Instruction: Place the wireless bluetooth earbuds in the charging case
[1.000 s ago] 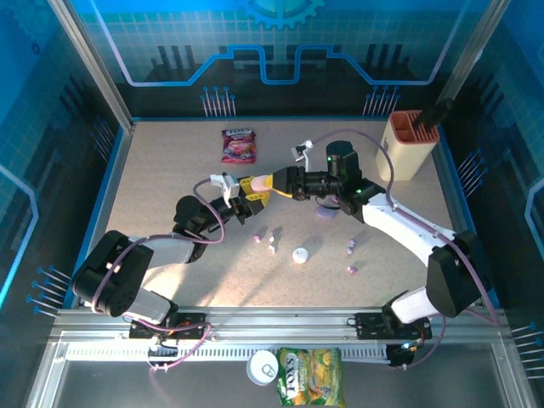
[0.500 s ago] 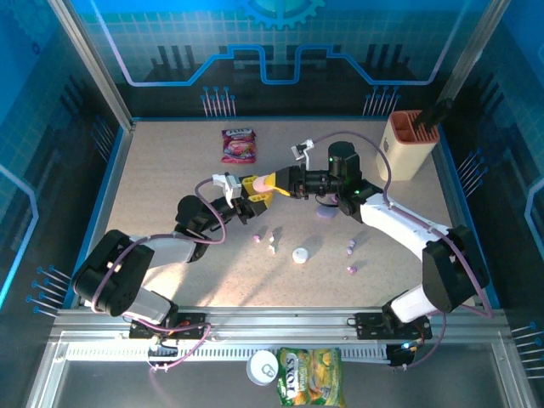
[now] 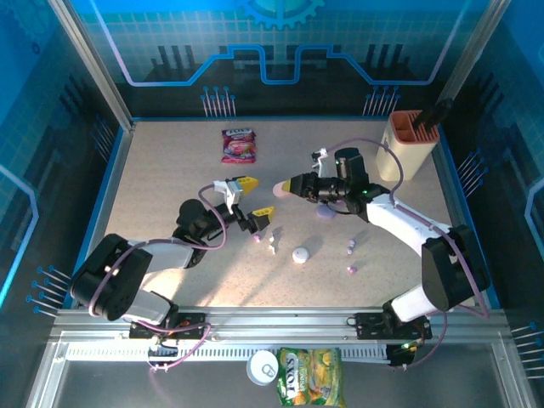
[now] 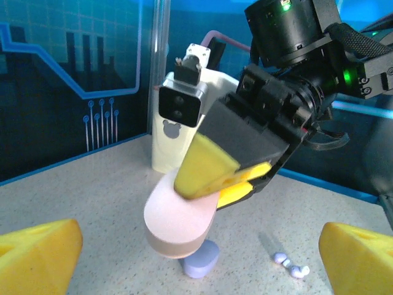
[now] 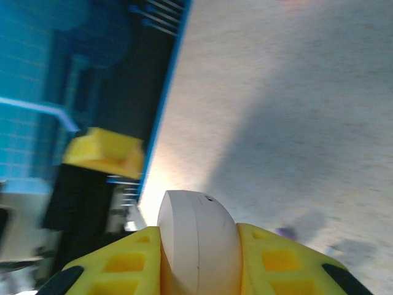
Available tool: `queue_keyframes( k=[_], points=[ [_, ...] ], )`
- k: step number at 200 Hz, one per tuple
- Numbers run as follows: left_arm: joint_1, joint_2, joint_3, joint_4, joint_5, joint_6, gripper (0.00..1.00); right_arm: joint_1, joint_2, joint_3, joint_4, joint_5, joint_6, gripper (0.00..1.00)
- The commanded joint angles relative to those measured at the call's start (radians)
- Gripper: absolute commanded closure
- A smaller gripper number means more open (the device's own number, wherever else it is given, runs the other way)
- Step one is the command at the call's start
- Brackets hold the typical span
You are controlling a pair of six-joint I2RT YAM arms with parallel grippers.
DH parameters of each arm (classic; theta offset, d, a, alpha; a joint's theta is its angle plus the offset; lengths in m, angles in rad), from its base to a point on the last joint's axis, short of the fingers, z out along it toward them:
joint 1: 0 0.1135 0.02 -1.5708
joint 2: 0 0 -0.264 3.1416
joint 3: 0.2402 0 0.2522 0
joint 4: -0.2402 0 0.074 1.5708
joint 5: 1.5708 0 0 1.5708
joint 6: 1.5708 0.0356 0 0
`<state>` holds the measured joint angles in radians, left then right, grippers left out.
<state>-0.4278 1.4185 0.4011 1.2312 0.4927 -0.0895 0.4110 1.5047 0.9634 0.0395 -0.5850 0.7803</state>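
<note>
My right gripper (image 3: 297, 184) is shut on a pale pink pebble-shaped charging case (image 3: 282, 188), held closed above the table's middle. In the right wrist view the case (image 5: 198, 243) sits squeezed between both yellow fingers (image 5: 126, 267). My left gripper (image 3: 254, 201) stands open just left of it, touching nothing; its yellow fingers (image 4: 38, 258) frame the pink case (image 4: 178, 224) in the left wrist view. A purple case (image 3: 324, 212) lies on the table under the right arm. Tiny earbuds lie scattered: a purple one (image 3: 257, 240), a white one (image 3: 272, 246), and two more (image 3: 350, 247) to the right.
A white case (image 3: 300, 254) lies in the middle near the earbuds. A pink snack pouch (image 3: 239, 144) lies at the back and a beige holder (image 3: 408, 144) stands at the back right. A can (image 3: 265, 367) and green pouch (image 3: 313, 376) sit below the front rail.
My left gripper let go of the pink case and opened wide. My right gripper closed on the case and carried it slightly right.
</note>
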Motion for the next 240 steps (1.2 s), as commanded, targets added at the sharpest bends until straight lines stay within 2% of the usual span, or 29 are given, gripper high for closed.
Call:
queue_keyframes(
  k=[1, 40, 70, 98, 114, 144, 171, 194, 240],
  points=[
    [-0.005, -0.091, -0.008, -0.166, -0.046, 0.083, 0.01, -0.011, 0.078, 0.067, -0.196, 0.172, -0.19, 0.77],
    [-0.018, -0.198, 0.002, -0.42, -0.101, 0.175, 0.01, -0.011, 0.264, 0.159, -0.177, 0.191, -0.2, 0.78],
    [-0.03, -0.244, 0.006, -0.531, -0.142, 0.206, 0.01, -0.01, 0.391, 0.227, -0.159, 0.178, -0.169, 0.78],
    [-0.038, -0.252, 0.016, -0.598, -0.155, 0.214, 0.01, -0.001, 0.46, 0.271, -0.174, 0.187, -0.167, 0.74],
    [-0.042, -0.246, 0.023, -0.614, -0.158, 0.223, 0.01, -0.003, 0.462, 0.28, -0.192, 0.215, -0.182, 0.67],
    [-0.046, -0.214, 0.054, -0.638, -0.174, 0.235, 0.01, -0.013, 0.405, 0.269, -0.22, 0.286, -0.228, 0.46],
    [-0.059, -0.167, 0.091, -0.664, -0.171, 0.271, 0.01, -0.024, 0.299, 0.234, -0.268, 0.384, -0.322, 0.34],
    [-0.072, -0.119, 0.114, -0.667, -0.156, 0.317, 0.01, -0.042, 0.21, 0.196, -0.342, 0.483, -0.37, 0.31],
    [-0.129, 0.054, 0.302, -0.819, -0.1, 0.543, 0.01, -0.181, -0.059, -0.065, -0.235, 0.422, -0.247, 0.3]
  ],
)
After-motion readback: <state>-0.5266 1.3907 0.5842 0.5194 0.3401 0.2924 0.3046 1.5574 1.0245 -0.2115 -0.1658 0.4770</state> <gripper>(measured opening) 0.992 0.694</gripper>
